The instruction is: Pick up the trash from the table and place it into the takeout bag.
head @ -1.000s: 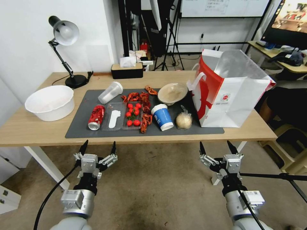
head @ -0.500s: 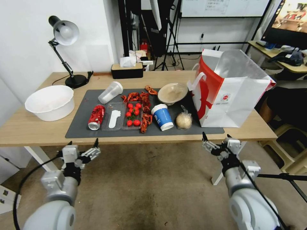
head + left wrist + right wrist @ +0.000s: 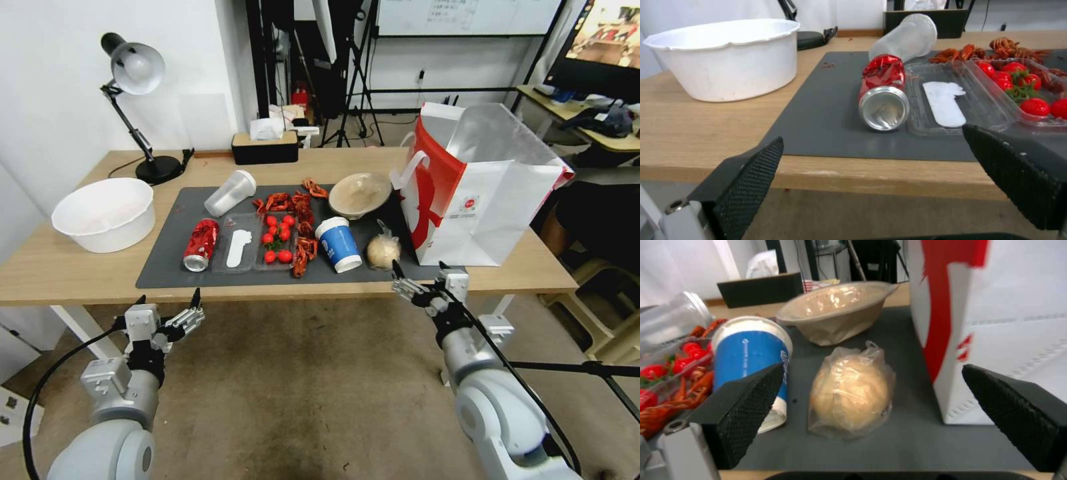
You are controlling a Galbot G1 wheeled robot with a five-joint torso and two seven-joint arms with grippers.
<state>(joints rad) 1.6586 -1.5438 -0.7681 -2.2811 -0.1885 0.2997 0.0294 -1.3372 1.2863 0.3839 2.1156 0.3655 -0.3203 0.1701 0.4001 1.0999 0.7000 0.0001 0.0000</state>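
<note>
The right gripper (image 3: 420,277) hangs at the table's (image 3: 80,267) near edge, toward the right end, with its fingers spread wide and nothing between them. Just beyond it, on the dark grey mat (image 3: 167,253) near the mat's front edge, lies the clear-wrapped pale bun (image 3: 383,252); in the right wrist view the bun (image 3: 849,391) sits straight ahead, centred between the two black fingertips (image 3: 746,400) but still apart from them. The blue paper cup with white lid (image 3: 338,244) lies tilted just beside the bun on its left, and the beige round bowl (image 3: 360,193) rests farther back toward the mat's far edge. The takeout bag (image 3: 480,193) stands upright at the table's right end, just beside the bun, its red side facing the mat.

The left gripper (image 3: 165,313) hovers below and in front of the near edge, toward the left end, its fingers also parted and empty. From the left wrist view, the red soda can (image 3: 884,93) lies on its side on the mat ahead of it, silver end toward the near edge, well apart from the fingertips. The translucent plastic cup (image 3: 230,193) lies on its side behind the can, toward the mat's far left corner. A white basin (image 3: 103,213) sits near the table's left end, off the mat.
</note>
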